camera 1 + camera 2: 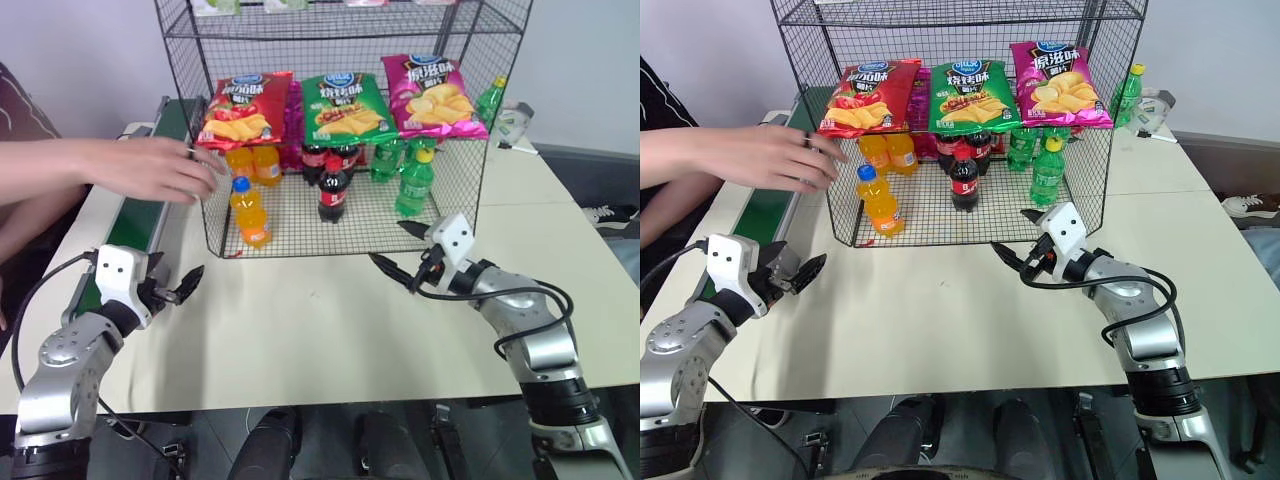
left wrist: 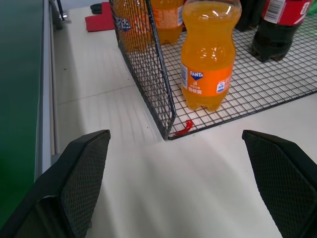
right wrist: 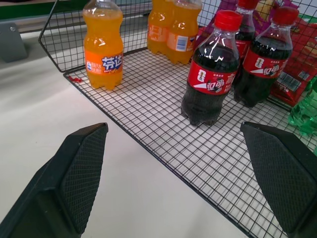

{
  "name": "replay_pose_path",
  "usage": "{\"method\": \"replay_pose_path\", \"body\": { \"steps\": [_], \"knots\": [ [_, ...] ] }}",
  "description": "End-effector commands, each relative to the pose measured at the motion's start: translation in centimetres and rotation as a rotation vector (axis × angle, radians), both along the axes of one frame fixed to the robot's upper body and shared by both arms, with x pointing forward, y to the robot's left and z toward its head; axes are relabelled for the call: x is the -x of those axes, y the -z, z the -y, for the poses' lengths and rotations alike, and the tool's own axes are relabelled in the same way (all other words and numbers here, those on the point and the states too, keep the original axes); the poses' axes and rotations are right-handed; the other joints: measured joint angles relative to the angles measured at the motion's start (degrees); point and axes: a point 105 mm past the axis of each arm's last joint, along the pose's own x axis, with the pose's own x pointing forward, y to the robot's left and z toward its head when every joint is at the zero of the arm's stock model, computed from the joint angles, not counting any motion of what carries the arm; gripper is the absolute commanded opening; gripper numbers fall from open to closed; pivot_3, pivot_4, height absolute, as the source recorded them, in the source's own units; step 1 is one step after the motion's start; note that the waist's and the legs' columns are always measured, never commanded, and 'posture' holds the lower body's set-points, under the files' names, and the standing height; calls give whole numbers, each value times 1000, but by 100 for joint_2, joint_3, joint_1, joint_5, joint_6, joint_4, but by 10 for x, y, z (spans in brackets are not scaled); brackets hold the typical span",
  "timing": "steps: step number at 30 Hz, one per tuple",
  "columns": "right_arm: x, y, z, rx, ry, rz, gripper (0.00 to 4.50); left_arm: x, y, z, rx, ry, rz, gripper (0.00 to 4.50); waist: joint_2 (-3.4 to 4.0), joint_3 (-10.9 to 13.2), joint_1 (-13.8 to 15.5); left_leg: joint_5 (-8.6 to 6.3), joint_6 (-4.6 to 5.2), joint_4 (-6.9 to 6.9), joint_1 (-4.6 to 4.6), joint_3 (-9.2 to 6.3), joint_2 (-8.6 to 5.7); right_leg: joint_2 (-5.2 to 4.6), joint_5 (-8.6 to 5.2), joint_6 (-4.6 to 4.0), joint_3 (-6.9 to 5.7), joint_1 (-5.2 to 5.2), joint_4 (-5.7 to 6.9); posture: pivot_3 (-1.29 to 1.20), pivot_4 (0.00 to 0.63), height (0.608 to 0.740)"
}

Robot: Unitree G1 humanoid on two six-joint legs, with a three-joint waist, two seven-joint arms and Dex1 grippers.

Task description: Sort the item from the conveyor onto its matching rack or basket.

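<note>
Black wire forms the rack [image 1: 340, 120], which stands on the far middle of the pale table [image 1: 330, 330]. In the left eye view the orange soda [image 1: 249, 212] stands upright on the rack's wire floor at its near left corner, just inside the front edge. Two more orange bottles [image 1: 254, 163] stand behind it, a cola [image 1: 333, 190] is at mid-floor, and green bottles [image 1: 413, 180] are to the right. Chip bags [image 1: 342, 105] hang across the front above them. The green conveyor [image 1: 140, 225] runs along the table's left edge, and a person's hand [image 1: 155, 168] reaches over it toward the rack's left side. The left gripper [image 1: 185, 285] hangs over bare table beside the belt with jaws spread and empty. The right gripper [image 1: 400, 250] hovers just before the rack's near right edge, also spread and empty. Wide bare tabletop lies between the two grippers.

In the right eye view the same layout shows, with free table near the rack's front edge.

From the left wrist, the soda stands just past the rack's corner post, with the belt's grey frame [image 2: 47, 99] beside bare table.

From the right wrist, the wire floor's front edge [image 3: 148, 148] crosses the open jaws, cola beyond it.
</note>
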Motion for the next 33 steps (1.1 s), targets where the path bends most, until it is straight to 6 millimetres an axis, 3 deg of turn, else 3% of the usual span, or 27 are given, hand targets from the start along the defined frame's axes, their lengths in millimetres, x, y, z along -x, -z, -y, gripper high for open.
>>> {"method": "replay_pose_path", "body": {
  "steps": [1, 24, 33],
  "knots": [
    [-2, -8, -1, -6, 2, 46, 4500, -3, -10, -1, -11, -10, 49, 4466, 0, 0, 2, 0, 0, 0, 0, 0, 0, 0, 0, 0, 0, 0, 0, 0, 150, 740],
    [-12, -4, -3, 15, 49, 67, 4500, -9, -8, -2, 10, -49, 45, 4466, 0, 0, -6, 0, 0, 0, 0, 0, 0, 2, 2, 4, -1, 1, 1, 0, 150, 740],
    [-13, -6, -7, 10, 48, 76, 4500, -7, -8, -26, 1, -180, 41, 4466, 0, 0, -5, 0, 0, 0, 0, 0, 0, 2, 3, 5, -1, 0, 1, 0, 150, 740]
  ]
}}
